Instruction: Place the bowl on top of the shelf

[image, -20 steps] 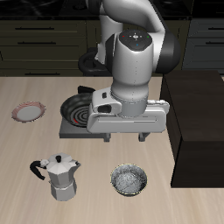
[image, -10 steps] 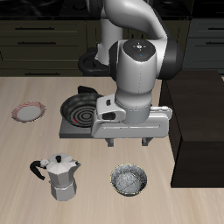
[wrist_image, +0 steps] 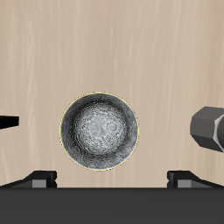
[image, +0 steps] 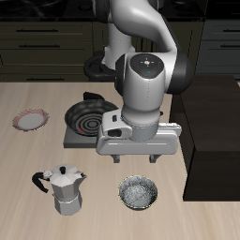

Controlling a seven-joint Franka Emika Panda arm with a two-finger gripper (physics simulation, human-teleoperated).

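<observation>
The bowl (image: 138, 193), small and round with a grey-white speckled inside and a thin yellow rim, stands on the wooden table near its front edge. In the wrist view the bowl (wrist_image: 99, 132) lies below my fingers, a little off the line between them. My gripper (image: 134, 157) hangs above and slightly behind the bowl, open and empty, with the fingers (wrist_image: 39, 179) spread wide and clear of the rim. The shelf (image: 211, 131), a large dark brown box with a flat top, stands at the table's side beside the bowl and the arm.
A silver moka pot (image: 64, 190) stands beside the bowl near the front edge and also shows in the wrist view (wrist_image: 210, 129). A black frying pan (image: 82, 117) sits on the grey stove plate (image: 73, 139) farther back. A red-rimmed plate (image: 31, 119) lies to the left of the pan.
The arm has moved toward the table's front edge and lower, bringing the open gripper nearer over the bowl. The bowl has not moved.
</observation>
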